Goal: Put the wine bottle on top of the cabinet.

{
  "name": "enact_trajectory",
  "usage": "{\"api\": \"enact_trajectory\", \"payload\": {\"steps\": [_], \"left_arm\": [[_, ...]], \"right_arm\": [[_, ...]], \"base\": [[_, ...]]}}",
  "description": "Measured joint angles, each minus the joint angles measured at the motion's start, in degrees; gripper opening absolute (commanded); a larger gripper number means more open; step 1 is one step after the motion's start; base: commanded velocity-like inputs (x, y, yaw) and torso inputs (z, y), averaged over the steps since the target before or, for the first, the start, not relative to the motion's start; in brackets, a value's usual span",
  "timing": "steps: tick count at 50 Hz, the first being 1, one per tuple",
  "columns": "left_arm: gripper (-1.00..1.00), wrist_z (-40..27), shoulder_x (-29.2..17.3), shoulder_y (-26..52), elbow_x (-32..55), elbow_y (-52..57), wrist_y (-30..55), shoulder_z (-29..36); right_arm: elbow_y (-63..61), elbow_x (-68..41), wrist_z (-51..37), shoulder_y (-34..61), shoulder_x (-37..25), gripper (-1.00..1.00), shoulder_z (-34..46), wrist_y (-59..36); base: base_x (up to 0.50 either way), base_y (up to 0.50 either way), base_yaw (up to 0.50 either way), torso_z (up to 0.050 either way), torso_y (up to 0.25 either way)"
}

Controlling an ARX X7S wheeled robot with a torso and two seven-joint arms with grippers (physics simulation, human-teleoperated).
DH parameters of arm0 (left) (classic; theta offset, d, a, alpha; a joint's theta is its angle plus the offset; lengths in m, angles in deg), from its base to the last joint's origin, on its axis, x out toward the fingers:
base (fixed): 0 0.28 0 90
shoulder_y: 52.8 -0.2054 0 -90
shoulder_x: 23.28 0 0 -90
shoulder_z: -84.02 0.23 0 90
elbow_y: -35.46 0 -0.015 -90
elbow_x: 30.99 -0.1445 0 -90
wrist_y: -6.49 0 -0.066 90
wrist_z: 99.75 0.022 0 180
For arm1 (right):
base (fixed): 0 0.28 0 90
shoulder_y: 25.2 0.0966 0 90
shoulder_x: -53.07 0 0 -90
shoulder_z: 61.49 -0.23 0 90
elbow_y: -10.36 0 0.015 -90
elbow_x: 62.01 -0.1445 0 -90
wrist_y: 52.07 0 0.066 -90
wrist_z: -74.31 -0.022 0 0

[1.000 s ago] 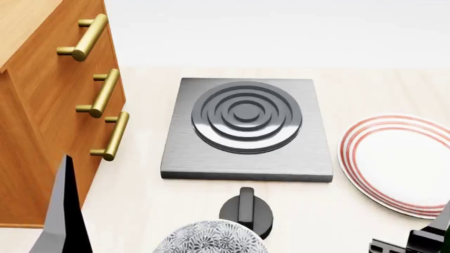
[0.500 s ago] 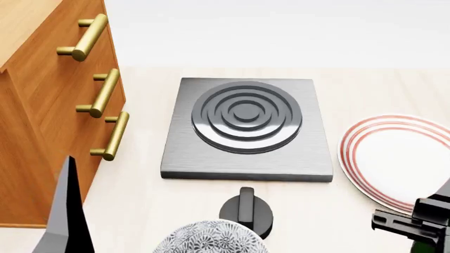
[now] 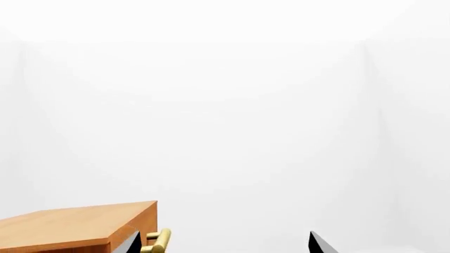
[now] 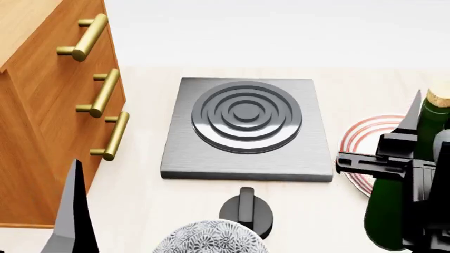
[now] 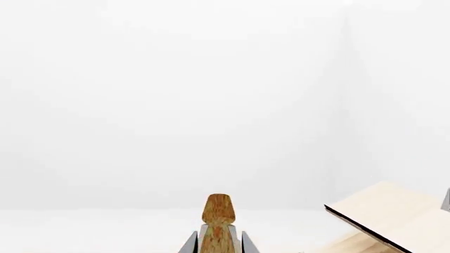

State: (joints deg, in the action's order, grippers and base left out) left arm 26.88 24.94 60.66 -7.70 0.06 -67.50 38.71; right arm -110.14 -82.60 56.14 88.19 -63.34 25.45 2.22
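The wine bottle (image 4: pixel 385 211), dark green with a tan cork (image 4: pixel 439 98), stands upright in my right gripper (image 4: pixel 422 126) at the right edge of the head view, in front of the plate. The right gripper is shut on the bottle's neck. In the right wrist view the cork (image 5: pixel 218 208) sticks out between the two fingers (image 5: pixel 189 245). The reddish-brown cabinet (image 4: pixel 42 121) with brass handles (image 4: pixel 88 37) stands at the far left. Its lighter top (image 3: pixel 70 227) shows in the left wrist view. My left gripper (image 3: pixel 225 247) is open and empty, low beside the cabinet front (image 4: pixel 70 216).
A grey square hob (image 4: pixel 246 126) lies in the middle of the pale counter. A black knob (image 4: pixel 246 208) and a patterned bowl (image 4: pixel 211 240) are in front of it. A red-ringed plate (image 4: pixel 365 142) lies at the right. A pale slanted rack (image 5: pixel 387 211) shows in the right wrist view.
My right gripper has risen from the bottom right corner with the wine bottle, so the bottle and cork now show in the head view. The left gripper has sunk slightly.
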Motion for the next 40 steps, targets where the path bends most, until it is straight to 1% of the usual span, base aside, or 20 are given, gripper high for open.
{"api": "enact_trajectory", "payload": {"steps": [22,40], "left_arm": [[1.00,1.13,1.23,0.16,-0.32,-1.45,-0.62,1.59],[1.00,4.71,6.40,2.56,0.33,-3.94,1.32,6.13]], "right_arm": [[0.17,-2.45,3.15,11.82,2.08,-1.00,8.83,-4.89],[-0.10,-3.00,4.38,17.29,4.39,-1.00,14.47,-6.56]], "base": [[0.00,0.00,0.00,0.000,0.000],[0.00,0.00,0.00,0.000,0.001]]}}
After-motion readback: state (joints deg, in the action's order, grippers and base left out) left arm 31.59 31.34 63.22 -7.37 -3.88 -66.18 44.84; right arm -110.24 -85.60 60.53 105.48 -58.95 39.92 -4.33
